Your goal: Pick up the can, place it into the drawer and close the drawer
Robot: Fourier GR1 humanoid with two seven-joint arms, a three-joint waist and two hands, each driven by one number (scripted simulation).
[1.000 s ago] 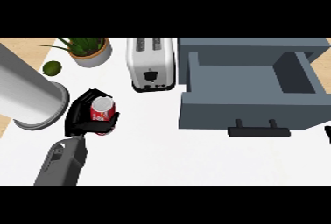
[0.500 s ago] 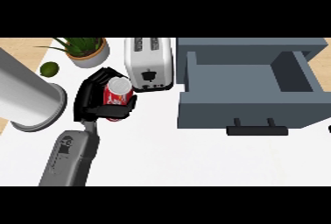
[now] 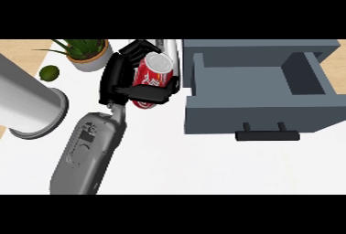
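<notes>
The left hand (image 3: 121, 87) curls around the red soda can (image 3: 154, 72), apparently lifted, just beside the open drawer (image 3: 256, 116). Carried low, it could strike the drawer's left wall and slip.

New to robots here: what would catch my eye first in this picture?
A red can, gripped in the black fingers of the left hand, is held just left of the open grey drawer at centre right. A big grey cylinder stands at far left, a potted plant at top left.
</notes>
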